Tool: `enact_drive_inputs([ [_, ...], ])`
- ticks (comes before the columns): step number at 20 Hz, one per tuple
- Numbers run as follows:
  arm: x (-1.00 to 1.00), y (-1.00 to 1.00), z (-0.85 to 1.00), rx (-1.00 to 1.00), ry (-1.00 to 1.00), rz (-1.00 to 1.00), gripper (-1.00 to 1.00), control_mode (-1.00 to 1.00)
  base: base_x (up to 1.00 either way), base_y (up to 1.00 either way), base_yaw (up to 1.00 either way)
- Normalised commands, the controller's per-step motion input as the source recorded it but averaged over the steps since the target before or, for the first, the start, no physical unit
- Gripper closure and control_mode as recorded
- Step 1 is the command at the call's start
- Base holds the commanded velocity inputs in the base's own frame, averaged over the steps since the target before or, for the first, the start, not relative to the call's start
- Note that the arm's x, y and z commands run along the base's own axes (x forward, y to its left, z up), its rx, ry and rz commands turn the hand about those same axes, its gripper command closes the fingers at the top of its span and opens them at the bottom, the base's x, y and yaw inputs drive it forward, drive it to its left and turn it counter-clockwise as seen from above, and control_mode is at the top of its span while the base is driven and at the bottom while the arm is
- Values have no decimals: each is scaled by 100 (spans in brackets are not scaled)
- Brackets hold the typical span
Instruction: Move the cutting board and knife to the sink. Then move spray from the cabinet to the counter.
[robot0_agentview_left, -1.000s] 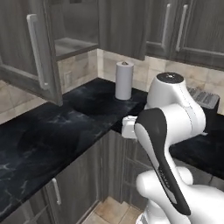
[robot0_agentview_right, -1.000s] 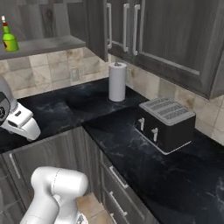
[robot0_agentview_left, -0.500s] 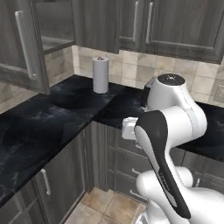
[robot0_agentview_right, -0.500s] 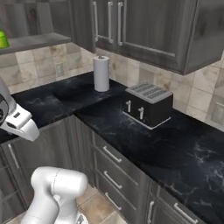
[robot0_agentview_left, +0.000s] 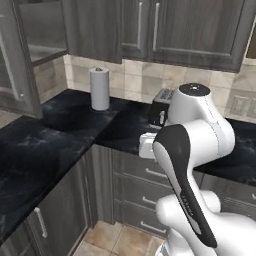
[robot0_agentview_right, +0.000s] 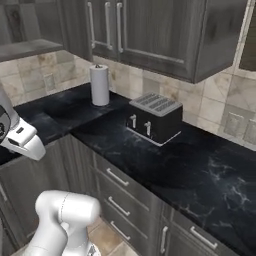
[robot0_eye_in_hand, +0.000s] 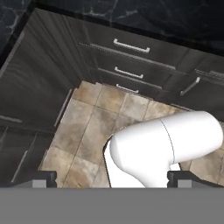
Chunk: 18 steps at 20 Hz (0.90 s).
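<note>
Two dark fingers (robot0_eye_in_hand: 45, 179) stood wide apart at the bottom of the hand view, with nothing clamped between them. The hand pointed down at the tiled floor (robot0_eye_in_hand: 100, 118) in front of the lower drawers (robot0_eye_in_hand: 131, 54), well apart from anything it could pick up.

The dark-grey wall cabinet (robot0_agentview_left: 20, 60) stood open at the far left, its inner shelf (robot0_agentview_right: 25, 48) bare where it could be seen. On the black worktop (robot0_agentview_left: 45, 145) in the corner stood a paper-towel roll (robot0_agentview_left: 99, 89) and, to its right, a black toaster (robot0_agentview_right: 154, 117). Where the cutting board, the knife and the spray lay could not be told from these pictures, and neither could the place of the sink.

With the arm folded and the hand empty, this looked like a stretch of travel between stations, not a grasp or a placing; which half of the task it belonged to could not be settled. The next move probably called for bringing the base to face the wanted thing, then raising the hand from the floor towards it, fingers kept apart.
</note>
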Motion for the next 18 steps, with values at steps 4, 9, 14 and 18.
enact_drive_inputs([
  [4,0,0,0,0,0,0,-100,100,70,12,-14],
  [9,0,0,0,0,0,0,-100,100,66,36,-11],
  [14,0,0,0,0,0,0,-100,100,47,60,-10],
  [18,0,0,0,0,0,0,-100,100,66,45,-3],
])
